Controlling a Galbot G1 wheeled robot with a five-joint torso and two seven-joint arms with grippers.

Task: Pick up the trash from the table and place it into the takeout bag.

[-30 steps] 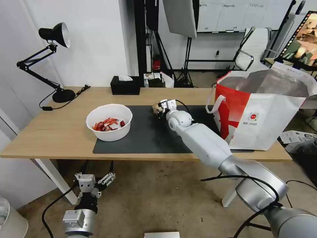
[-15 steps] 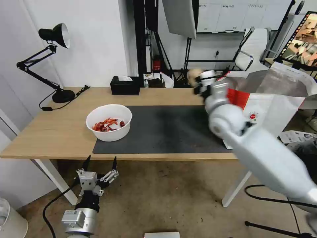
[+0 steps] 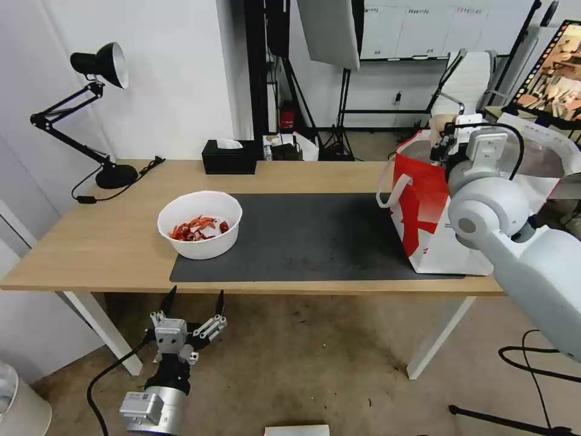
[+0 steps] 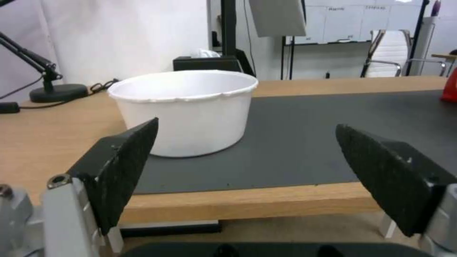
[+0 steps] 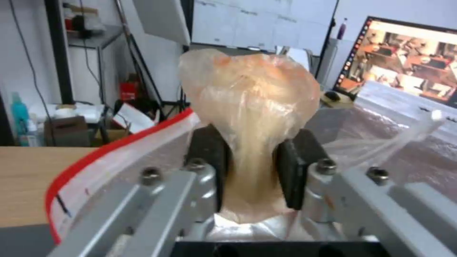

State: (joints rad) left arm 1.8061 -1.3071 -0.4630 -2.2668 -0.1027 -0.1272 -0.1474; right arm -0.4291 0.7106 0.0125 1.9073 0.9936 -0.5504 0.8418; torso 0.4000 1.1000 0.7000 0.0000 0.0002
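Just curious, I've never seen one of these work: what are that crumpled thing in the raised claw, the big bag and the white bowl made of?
The pouch pinched in the right gripper looks like thin, glossy, see-through yellowish plastic film, wrinkled. The takeout bag seems a matte white and red fabric-like sheet, with crinkly silver foil lining. The bowl looks like matte white foam or plastic; its rim is slightly uneven.

The head view looks down and forward over the whole worktop (image 3: 121, 242) from above. The left wrist view sits low at the worktop's front edge, facing across it, close to the bowl (image 4: 185, 110), which the head view shares. The right wrist view looks close over the bag (image 5: 119, 157) rim
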